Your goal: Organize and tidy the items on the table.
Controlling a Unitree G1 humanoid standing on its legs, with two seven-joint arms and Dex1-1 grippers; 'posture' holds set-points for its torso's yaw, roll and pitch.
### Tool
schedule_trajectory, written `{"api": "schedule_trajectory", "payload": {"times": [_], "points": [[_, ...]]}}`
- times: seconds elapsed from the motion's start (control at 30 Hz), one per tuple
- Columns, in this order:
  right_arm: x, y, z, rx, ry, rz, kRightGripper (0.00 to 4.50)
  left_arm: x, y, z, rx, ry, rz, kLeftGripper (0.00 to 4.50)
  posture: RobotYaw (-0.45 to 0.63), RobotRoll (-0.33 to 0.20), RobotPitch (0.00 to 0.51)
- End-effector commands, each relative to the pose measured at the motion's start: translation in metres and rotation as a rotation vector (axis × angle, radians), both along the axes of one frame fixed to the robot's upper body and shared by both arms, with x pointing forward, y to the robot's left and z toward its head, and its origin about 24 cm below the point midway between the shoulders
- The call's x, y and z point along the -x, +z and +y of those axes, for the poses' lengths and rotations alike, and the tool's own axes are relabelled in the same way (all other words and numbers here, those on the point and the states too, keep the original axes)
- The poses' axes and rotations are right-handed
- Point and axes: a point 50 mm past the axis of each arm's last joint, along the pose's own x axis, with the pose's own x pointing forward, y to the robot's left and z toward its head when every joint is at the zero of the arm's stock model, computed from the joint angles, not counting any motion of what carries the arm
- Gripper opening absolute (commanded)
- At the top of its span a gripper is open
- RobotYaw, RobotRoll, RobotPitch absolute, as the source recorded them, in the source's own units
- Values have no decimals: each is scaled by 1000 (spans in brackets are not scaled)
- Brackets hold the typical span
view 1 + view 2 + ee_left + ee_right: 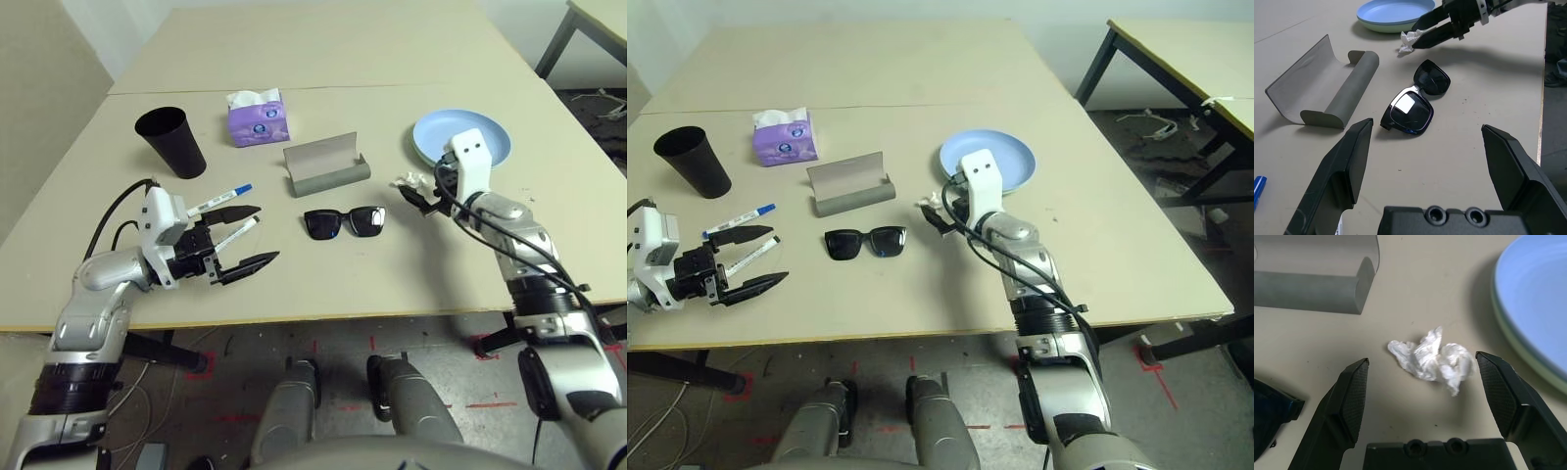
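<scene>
Two black-fingered claws are at work over the large pale beige desk [323,284], and both stand wide open, holding nothing. The right claw [1422,384] brackets the crumpled white tissue wad [1431,360], which lies loose on the desk between its fingers, just beside the rim of the stacked blue and green plates [1533,308] and not far from the open grey glasses case [325,166]. The step in hand looks like grasping that wad. To do it well, I would lower the fingers until their tips nearly brush the desk, keep the wad centred between them, and close gently; paper this light may skid or puff away if one finger arrives first. Keep the outer finger off the plate rim.

The wad has no true long axis, though it spreads slightly across the gap between the fingers, so a squeeze should gather it.

The left claw [240,240] hangs open near the desk's front edge, pointing toward the black sunglasses [345,223], which lie with folded arms, their long axis running roughly across the desk. Beside that claw are the two white markers, one blue-capped [220,199] and one black-capped [235,233], both angled toward the far right. A black tapered cup [170,141] and a purple tissue box [258,118] stand farther back.
</scene>
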Motion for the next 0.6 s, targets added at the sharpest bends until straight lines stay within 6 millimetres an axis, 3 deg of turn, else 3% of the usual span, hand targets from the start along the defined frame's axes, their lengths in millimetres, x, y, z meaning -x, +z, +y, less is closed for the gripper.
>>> {"api": "schedule_trajectory", "payload": {"times": [0.03, 0.27, 0.3, 0.37, 0.6], "points": [[-5, -3, 6, 25, 1, 7, 4471, 3, -3, 0, -7, 2, 9, 4500, -75, 0, 168], [-13, -5, 12, 28, -9, 4, 4471, 5, -3, 0, -14, 3, 10, 4500, -73, 0, 168], [-13, -5, 12, 27, -10, 2, 4298, 5, -3, 0, -15, 4, 9, 4500, -74, 0, 167], [-13, -5, 11, 23, -11, 0, 3872, 4, -2, 0, -12, 7, 2, 4500, -75, 0, 169], [-12, -3, 3, 19, -16, -2, 1377, 0, 1, -1, 16, 11, -16, 4500, -81, 0, 165]]}}
